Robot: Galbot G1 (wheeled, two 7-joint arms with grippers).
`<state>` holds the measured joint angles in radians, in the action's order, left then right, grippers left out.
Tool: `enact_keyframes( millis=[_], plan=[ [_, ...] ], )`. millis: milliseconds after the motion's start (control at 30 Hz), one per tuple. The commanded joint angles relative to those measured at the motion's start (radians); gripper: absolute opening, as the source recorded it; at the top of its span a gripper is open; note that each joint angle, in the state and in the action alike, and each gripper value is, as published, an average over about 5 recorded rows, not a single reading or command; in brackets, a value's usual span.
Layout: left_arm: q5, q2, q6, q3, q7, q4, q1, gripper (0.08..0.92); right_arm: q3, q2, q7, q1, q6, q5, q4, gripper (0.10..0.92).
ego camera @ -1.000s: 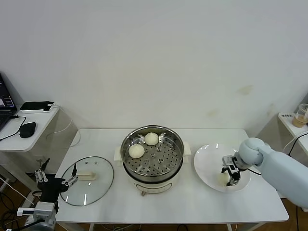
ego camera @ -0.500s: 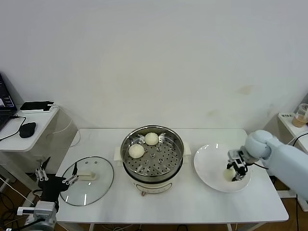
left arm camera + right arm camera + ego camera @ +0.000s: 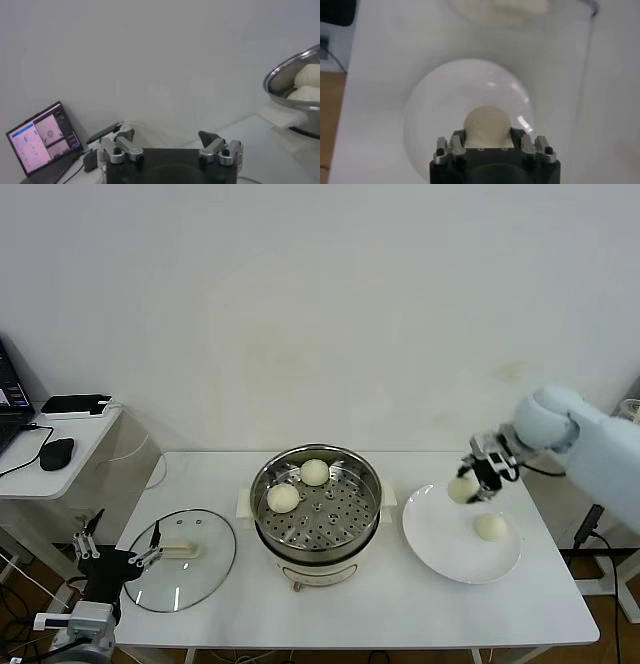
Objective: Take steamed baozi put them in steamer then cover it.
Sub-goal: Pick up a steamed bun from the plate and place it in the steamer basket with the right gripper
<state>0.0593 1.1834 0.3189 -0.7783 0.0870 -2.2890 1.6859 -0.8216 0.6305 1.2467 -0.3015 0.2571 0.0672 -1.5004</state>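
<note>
The steamer (image 3: 316, 506) stands mid-table with two baozi (image 3: 284, 498) (image 3: 315, 472) on its perforated tray. My right gripper (image 3: 477, 474) is shut on a third baozi (image 3: 462, 489) and holds it in the air above the white plate's far-left part; that bun shows between the jaws in the right wrist view (image 3: 487, 127). A fourth baozi (image 3: 490, 527) lies on the plate (image 3: 440, 549). The glass cover (image 3: 181, 558) lies flat on the table left of the steamer. My left gripper (image 3: 113, 560) is open and parked high at the table's left edge.
A side desk at the far left holds a laptop (image 3: 44, 138), a mouse (image 3: 57, 452) and a phone (image 3: 76, 403). A cup (image 3: 629, 423) stands on a shelf at the far right. The steamer's rim shows in the left wrist view (image 3: 292, 75).
My right gripper closed on a baozi on the plate and lifted it up and toward the far-left side of the plate. The other bun stays on the plate. The left arm has not moved.
</note>
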Motion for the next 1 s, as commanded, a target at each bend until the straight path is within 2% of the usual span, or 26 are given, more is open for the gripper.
enact_keyframes(
  millis=[33, 300, 500, 767, 1000],
  plan=[
    [-0.003, -0.002, 0.001, -0.008, -0.001, 0.0, 0.001, 0.823, -0.158, 0.156, -0.026, -0.272, 0.012, -0.12, -0.027, 0.577],
    [-0.005, 0.007, 0.002, -0.01, 0.0, 0.0, -0.003, 0.823, -0.224, 0.35, -0.104, -0.263, 0.003, -0.207, -0.032, 0.577],
    [-0.006, 0.014, 0.0, -0.03, -0.002, -0.01, 0.009, 0.823, -0.293, 0.459, -0.123, -0.208, -0.064, -0.168, -0.033, 0.577],
    [-0.008, 0.027, 0.0, -0.05, -0.002, -0.022, 0.015, 0.823, -0.368, 0.546, -0.162, -0.139, -0.162, -0.114, -0.014, 0.577],
    [-0.011, 0.037, -0.001, -0.059, -0.002, -0.021, 0.018, 0.823, -0.399, 0.554, -0.159, -0.13, -0.273, -0.059, -0.012, 0.577]
  ],
)
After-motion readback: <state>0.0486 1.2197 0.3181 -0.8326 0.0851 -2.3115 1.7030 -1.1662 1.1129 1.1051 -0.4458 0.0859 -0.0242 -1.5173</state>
